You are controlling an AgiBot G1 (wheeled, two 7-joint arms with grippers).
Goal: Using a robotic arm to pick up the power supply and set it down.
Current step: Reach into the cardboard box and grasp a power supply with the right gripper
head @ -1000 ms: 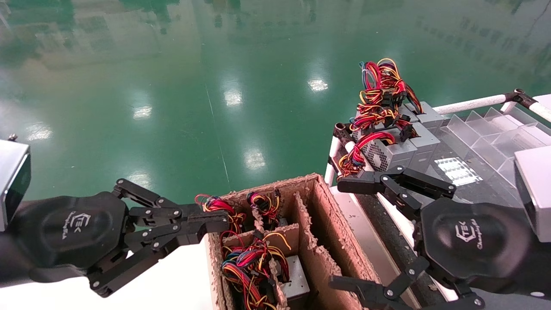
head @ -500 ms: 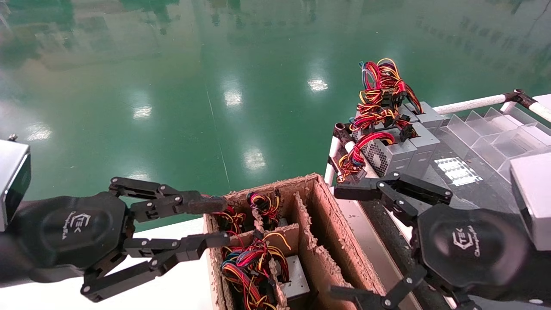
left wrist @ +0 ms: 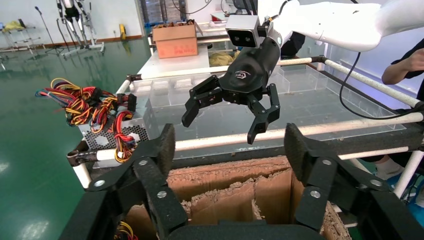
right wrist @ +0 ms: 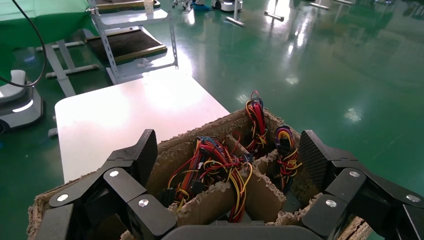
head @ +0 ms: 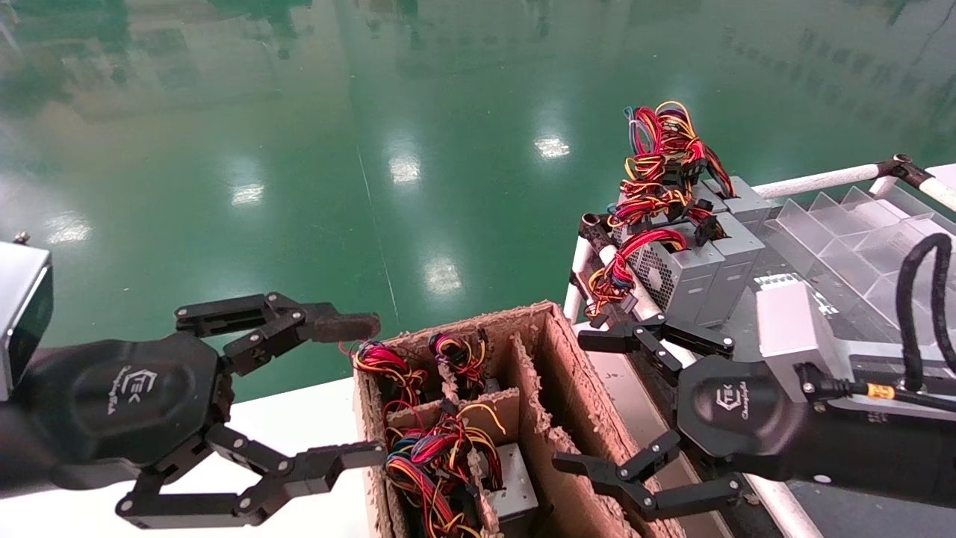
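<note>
A brown cardboard divider box (head: 567,388) stands low in the middle of the head view. One grey power supply (head: 514,486) shows in a compartment under a tangle of red, yellow and black wires (head: 429,456). My left gripper (head: 370,388) hangs wide open at the box's left wall, holding nothing. At the box's right wall, my right gripper (head: 571,403) is also wide open and empty. The right wrist view looks past its own gripper (right wrist: 229,152) into the wired compartments (right wrist: 215,165). The left gripper (left wrist: 230,150) frames the box's far compartments (left wrist: 240,185).
More grey power supplies (head: 694,261) with wire bundles (head: 661,164) sit on a cart with white rails (head: 814,179) at the right. Clear plastic dividers (head: 859,224) lie to the right of them. The box rests by a white table (head: 314,418); green floor lies beyond.
My left gripper has opened from nearly shut to wide open. The right arm has swung in toward the box, bringing its wrist and cable into view, its gripper still open.
</note>
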